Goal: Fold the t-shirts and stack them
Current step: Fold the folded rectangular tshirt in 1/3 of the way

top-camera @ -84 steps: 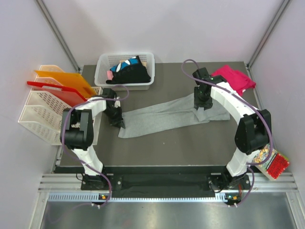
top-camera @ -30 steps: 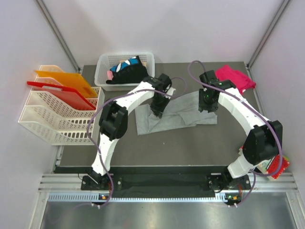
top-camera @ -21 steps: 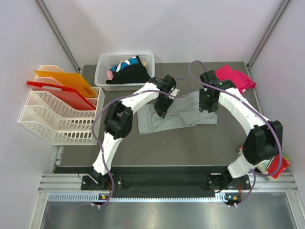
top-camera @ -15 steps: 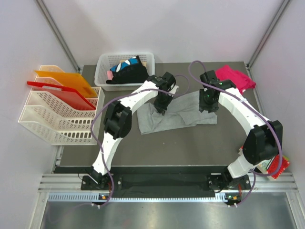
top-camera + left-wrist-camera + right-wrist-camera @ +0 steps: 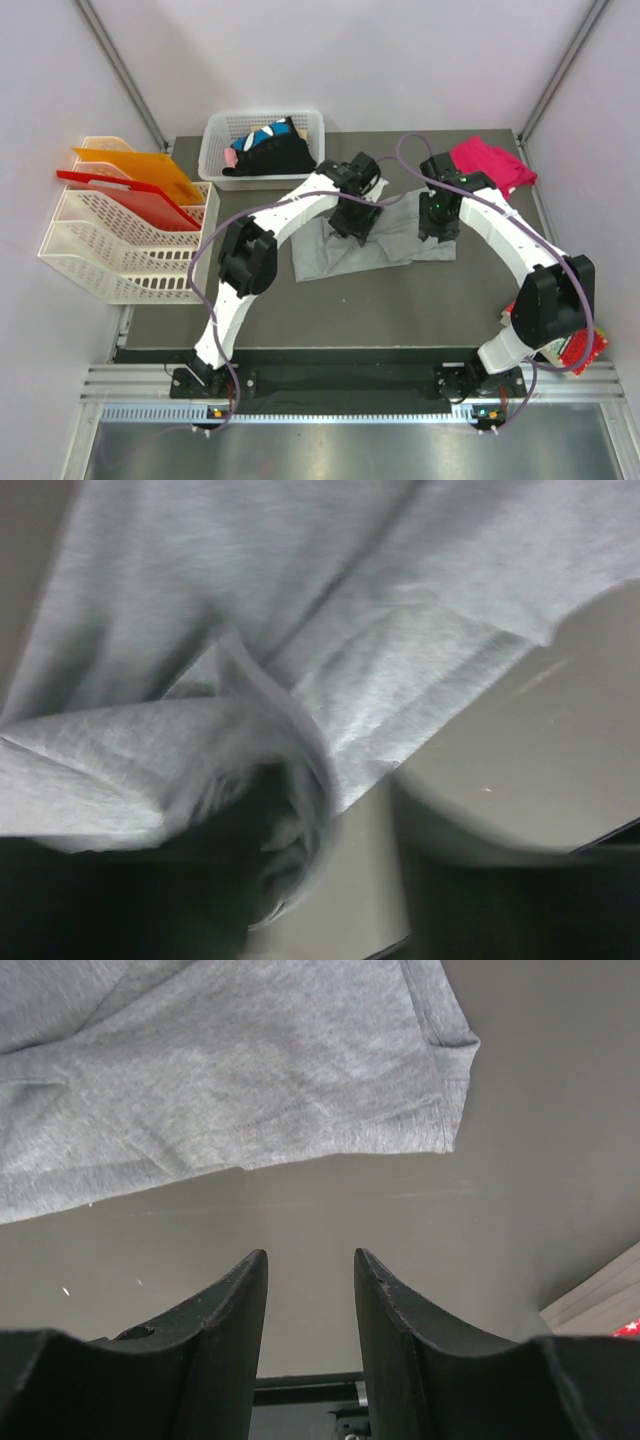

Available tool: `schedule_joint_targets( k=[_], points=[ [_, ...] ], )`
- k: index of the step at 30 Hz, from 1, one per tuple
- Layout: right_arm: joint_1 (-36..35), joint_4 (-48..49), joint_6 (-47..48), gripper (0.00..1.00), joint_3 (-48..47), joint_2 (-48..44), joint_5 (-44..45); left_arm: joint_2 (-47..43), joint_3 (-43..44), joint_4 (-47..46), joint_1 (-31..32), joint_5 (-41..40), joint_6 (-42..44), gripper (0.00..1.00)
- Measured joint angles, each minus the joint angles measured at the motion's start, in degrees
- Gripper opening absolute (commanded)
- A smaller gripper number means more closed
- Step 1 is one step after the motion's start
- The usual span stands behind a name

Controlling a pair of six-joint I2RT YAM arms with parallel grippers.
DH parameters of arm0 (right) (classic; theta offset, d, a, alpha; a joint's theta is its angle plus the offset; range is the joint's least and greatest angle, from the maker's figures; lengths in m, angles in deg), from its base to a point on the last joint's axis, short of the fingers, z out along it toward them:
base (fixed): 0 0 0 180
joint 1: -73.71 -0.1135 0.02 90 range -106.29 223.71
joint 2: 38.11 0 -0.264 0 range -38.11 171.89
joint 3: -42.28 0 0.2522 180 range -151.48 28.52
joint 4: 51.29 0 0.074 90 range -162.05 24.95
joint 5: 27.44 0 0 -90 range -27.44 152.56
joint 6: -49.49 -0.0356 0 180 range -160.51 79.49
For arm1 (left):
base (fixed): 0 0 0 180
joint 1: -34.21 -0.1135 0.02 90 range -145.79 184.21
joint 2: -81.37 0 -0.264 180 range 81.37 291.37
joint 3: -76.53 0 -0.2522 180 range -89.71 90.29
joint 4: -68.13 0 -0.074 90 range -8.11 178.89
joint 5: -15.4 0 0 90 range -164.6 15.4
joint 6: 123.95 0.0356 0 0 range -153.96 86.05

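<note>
A light grey t-shirt [image 5: 395, 240] lies folded over on the dark table [image 5: 380, 310]. My left gripper [image 5: 352, 220] hovers over its middle. In the left wrist view the grey cloth [image 5: 300, 600] drapes in a fold over one finger, and bare table shows between the parted jaws of the left gripper [image 5: 370, 890]. My right gripper [image 5: 437, 224] stands at the shirt's right end. Seen from the right wrist, the right gripper [image 5: 310, 1260] is open and empty over bare table, just short of the shirt's hem [image 5: 220, 1080]. A pink t-shirt [image 5: 490, 165] lies at the back right. Black t-shirts [image 5: 270, 155] fill the basket.
A white basket [image 5: 212, 148] stands at the back left of the table. White file trays [image 5: 95, 245] with orange and red folders sit off the left edge. A red snack packet [image 5: 578, 345] lies beyond the right front corner.
The left gripper carried the grey shirt's left end rightward over the middle, shortening it. Its jaws have now parted. The right arm stayed put.
</note>
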Motion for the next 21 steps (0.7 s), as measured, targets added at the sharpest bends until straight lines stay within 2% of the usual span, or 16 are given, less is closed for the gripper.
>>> schedule_joint_targets(
  k=[1,7,11,13,17,18,21],
  points=[
    [0.0,-0.09,-0.04,0.41,0.09,-0.15,0.0,0.02,-0.02,-0.02,0.83,0.42,0.0,0.99],
    [0.0,-0.07,-0.15,0.43,0.13,-0.35,0.0,0.04,0.04,-0.33,4.13,1.44,-0.09,0.99],
    [0.0,0.02,-0.17,0.44,0.13,-0.35,-0.22,-0.63,0.92,-0.44,0.87,1.11,0.28,0.99],
    [0.0,0.35,-0.2,0.43,0.13,-0.35,-0.87,-2.45,0.68,-0.66,-3.48,0.98,0.37,0.99],
    [-0.31,1.07,-0.96,0.43,-0.44,0.74,-2.58,-10.62,-2.84,-2.1,-16.13,0.9,0.31,0.99],
    [-0.63,1.18,-1.11,0.43,-0.87,1.44,-2.86,-12.81,-3.45,-2.16,-21.92,1.2,0.28,0.99],
    [-2.84,2.12,-2.14,0.43,-3.91,5.44,-4.2,-18.58,-5.25,-3.04,-32.61,2.19,0.2,0.99]
  ],
)
